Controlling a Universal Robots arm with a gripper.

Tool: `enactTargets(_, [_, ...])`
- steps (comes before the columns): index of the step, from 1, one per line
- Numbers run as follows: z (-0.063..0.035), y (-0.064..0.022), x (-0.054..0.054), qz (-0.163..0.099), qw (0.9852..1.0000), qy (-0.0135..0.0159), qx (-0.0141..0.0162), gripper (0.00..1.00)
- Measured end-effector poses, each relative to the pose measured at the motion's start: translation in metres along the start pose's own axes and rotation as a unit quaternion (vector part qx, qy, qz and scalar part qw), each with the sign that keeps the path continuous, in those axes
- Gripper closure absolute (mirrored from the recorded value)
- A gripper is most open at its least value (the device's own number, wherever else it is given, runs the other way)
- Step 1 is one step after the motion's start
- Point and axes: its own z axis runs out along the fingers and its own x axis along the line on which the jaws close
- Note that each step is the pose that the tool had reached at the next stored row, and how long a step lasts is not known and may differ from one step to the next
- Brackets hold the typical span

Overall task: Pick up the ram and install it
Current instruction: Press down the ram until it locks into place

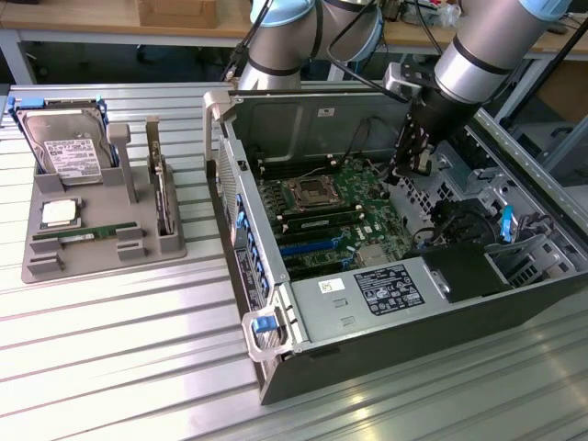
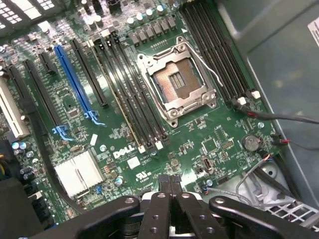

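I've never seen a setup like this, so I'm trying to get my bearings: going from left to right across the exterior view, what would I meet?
Hard drive standing in the grey tray → ram stick lying at the tray's front → open computer case → empty processor socket on the motherboard → the arm's shut claw over the board.

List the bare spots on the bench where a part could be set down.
Free: the ribbed bench in front of the grey parts tray, and the strip in front of the open computer case. Crowded: the tray itself, with hard drive, processor chip and ram, and the case interior.
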Motion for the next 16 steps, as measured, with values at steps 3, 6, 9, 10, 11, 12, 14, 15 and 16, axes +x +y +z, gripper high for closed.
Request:
enactTargets(3, [0.0004, -0.0002, -0.0001, 0.028, 0.9996, -0.0003, 0.0030, 0.90])
enactTargets(6, [0.0006, -0.0004, -0.0001, 0.049, 0.9988, 0.0013, 0.0063, 0.90])
enactTargets(9, [0.0008, -0.0005, -0.0001, 0.068, 0.9977, 0.0036, 0.0097, 0.90])
enactTargets(10, [0.0009, -0.0005, -0.0002, 0.074, 0.9972, 0.0043, 0.0108, 0.90])
enactTargets(11, [0.0010, -0.0005, -0.0002, 0.079, 0.9968, 0.0046, 0.0115, 0.90])
enactTargets(12, [0.0010, -0.0006, -0.0002, 0.085, 0.9963, 0.0048, 0.0122, 0.90])
enactTargets(14, [0.0012, -0.0006, -0.0002, 0.101, 0.9948, 0.0047, 0.0139, 0.90])
enactTargets(15, [0.0014, -0.0006, -0.0002, 0.115, 0.9932, 0.0041, 0.0150, 0.90])
enactTargets(16, [0.0015, -0.0006, -0.0002, 0.126, 0.9919, 0.0036, 0.0158, 0.90])
